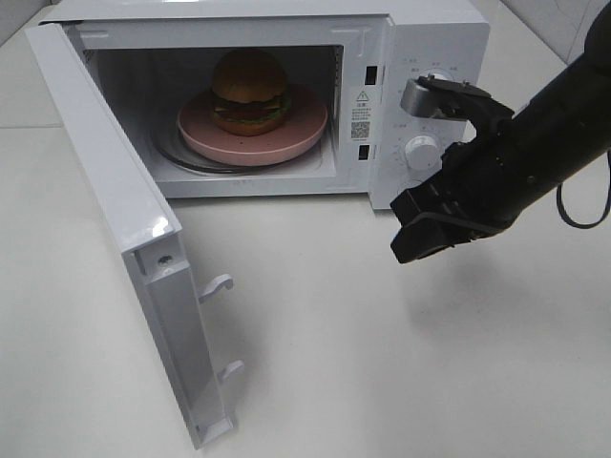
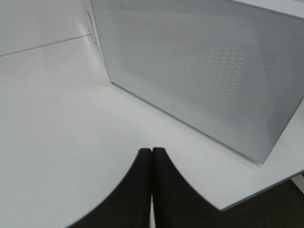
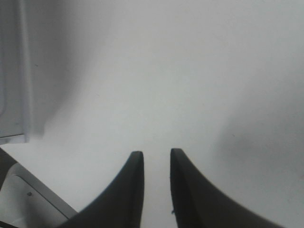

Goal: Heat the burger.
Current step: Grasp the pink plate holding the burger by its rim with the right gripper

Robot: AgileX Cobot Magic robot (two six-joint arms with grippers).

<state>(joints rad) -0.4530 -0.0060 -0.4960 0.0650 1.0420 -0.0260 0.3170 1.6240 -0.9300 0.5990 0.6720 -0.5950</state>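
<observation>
While burger (image 1: 249, 88) sits in microwave (image 1: 420, 38), right end effector (image 1: 420, 240) hovers outside nr dial (image 1: 421, 151).

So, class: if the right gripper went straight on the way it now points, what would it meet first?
Probably the white table in front of the microwave; nothing else seems to lie ahead of the right gripper.

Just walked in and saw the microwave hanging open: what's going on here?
The burger sits on a pink plate inside the microwave, whose door stands wide open. The right gripper hovers empty above the table in front of the control panel, jaws slightly apart. The left gripper is shut on nothing beside the microwave's perforated wall. The door is not yet closed.
</observation>
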